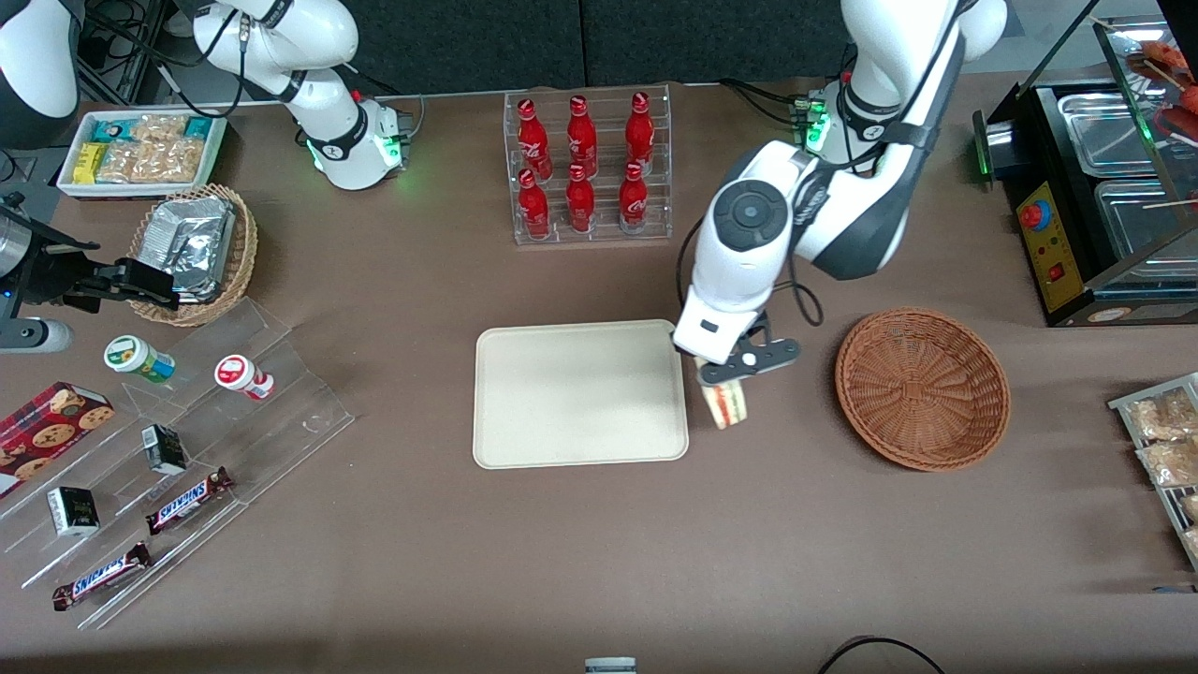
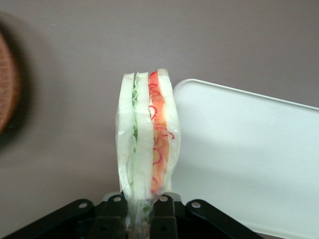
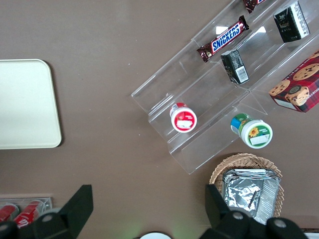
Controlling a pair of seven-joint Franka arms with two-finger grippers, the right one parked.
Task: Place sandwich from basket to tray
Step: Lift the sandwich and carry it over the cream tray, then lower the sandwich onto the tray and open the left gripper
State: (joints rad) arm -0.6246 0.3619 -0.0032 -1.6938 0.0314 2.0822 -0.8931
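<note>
My left gripper is shut on the sandwich, a wrapped white-bread wedge with green and orange-red filling, clear in the left wrist view. It hangs above the table between the cream tray and the reddish-brown basket, right beside the tray's edge nearest the basket. The basket is empty. The tray holds nothing and also shows in the left wrist view and the right wrist view. The basket's rim shows in the left wrist view.
A clear rack of red bottles stands farther from the camera than the tray. A clear stepped stand with snacks, a tan basket with a foil packet and a white snack bin lie toward the parked arm's end. A black food warmer stands toward the working arm's end.
</note>
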